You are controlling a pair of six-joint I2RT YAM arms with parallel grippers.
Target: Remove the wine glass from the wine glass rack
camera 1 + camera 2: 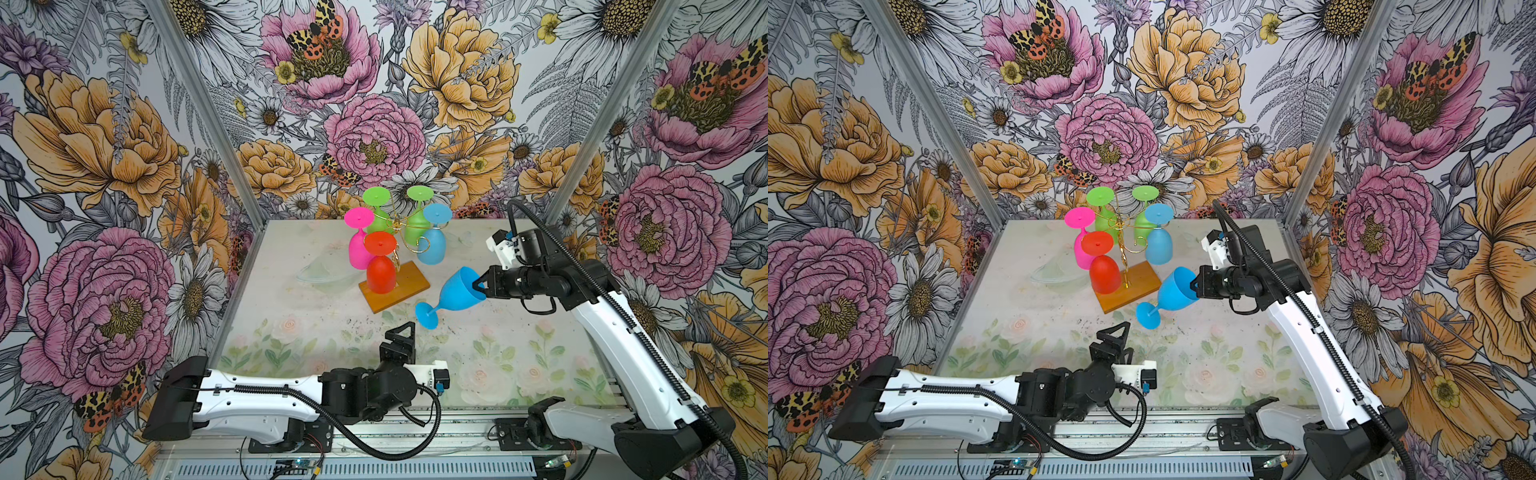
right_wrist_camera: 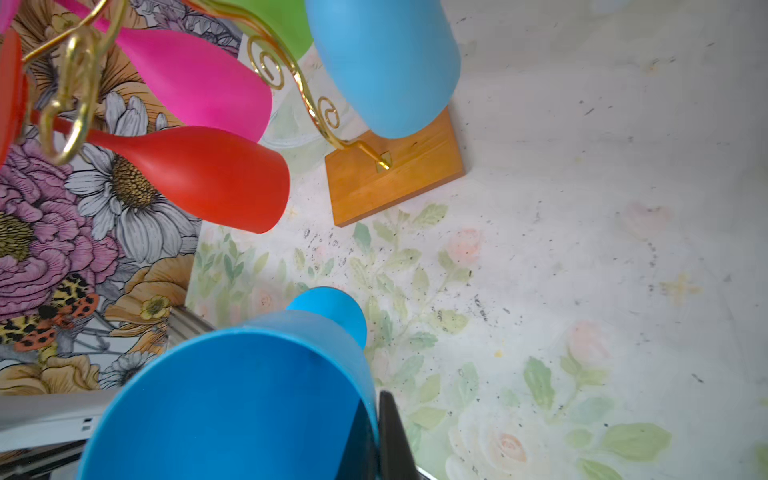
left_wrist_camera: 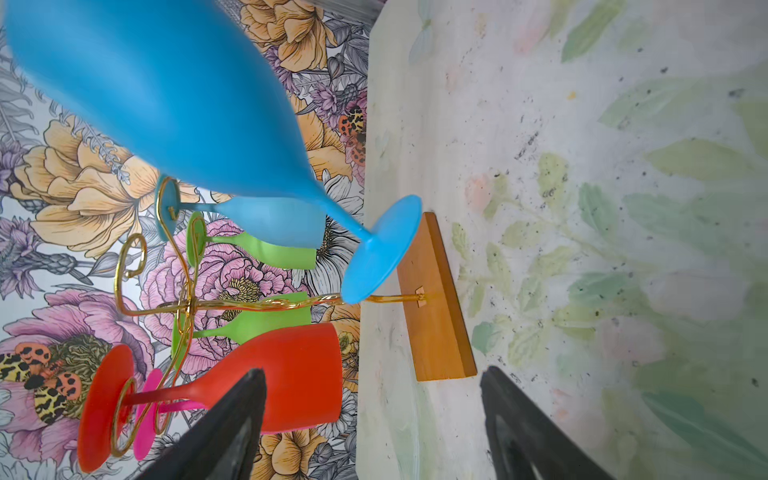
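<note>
While extended from 3 o'clock, pinches rim of tilted blue wine glass in right gripper, at 4 o'clock off wine glass rack; holds left gripper wide, empty at 6 o'clock.

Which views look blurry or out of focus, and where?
Left wrist view: the held blue wine glass, near the lens, is soft and the left gripper a dark blur, while the wine glass rack is sharp. Right wrist view: that glass's rim is soft, the table crisp. Both top views: sharp, evenly lit, no harsh glare.
</note>
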